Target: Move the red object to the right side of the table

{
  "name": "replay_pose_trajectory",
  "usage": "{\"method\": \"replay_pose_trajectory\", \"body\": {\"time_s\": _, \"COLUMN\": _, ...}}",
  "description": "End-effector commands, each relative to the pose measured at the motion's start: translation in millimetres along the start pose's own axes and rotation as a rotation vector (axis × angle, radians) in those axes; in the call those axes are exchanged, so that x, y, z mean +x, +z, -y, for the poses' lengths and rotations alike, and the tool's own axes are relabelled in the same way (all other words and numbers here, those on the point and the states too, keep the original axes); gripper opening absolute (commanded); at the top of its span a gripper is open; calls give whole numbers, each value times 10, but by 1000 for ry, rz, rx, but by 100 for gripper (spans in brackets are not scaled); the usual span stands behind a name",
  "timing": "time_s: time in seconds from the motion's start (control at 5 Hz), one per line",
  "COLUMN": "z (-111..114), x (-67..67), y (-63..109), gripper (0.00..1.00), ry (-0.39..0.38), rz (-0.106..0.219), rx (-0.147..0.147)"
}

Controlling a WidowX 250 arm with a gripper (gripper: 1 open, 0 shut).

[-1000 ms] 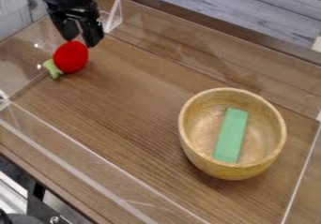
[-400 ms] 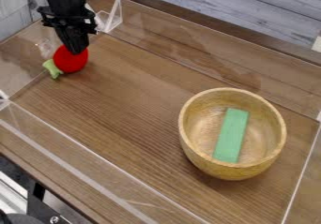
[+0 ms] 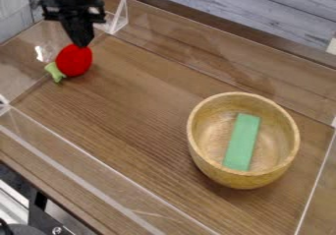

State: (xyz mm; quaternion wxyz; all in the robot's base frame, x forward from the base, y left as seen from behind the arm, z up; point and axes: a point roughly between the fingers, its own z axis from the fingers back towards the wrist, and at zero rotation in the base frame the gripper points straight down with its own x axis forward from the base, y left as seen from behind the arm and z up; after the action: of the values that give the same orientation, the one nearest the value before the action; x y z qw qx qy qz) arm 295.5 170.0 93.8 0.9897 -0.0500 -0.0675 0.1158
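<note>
Pressing on the red toy fruit (image 3: 75,59) at its top, the tool (image 3: 78,42) is pressed together; light, glossy, slippery handling is judged.

Your red object (image 3: 75,60): small, round, matte toy fruit with a little green leaf piece at its lower left, lying in the upper left of the frame. Your table (image 3: 144,121): brown wood-grain top, bordered by low clear walls, filling most of the frame.

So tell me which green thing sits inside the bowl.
The flat green block, lying in the wooden bowl on the right. The other green bit is the little stem piece on the red object, far left under the gripper.
</note>
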Motion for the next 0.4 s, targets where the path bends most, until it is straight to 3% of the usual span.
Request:
{"method": "replay_pose_trajectory", "body": {"time_s": 0.0, "z": 276, "x": 263, "y": 276, "gripper": 0, "ry": 5, "rz": 95, "rx": 25}}
{"method": "replay_pose_trajectory", "body": {"time_s": 0.2, "z": 101, "x": 329, "y": 159, "gripper": 100, "ry": 62, "rz": 96, "rx": 48}}
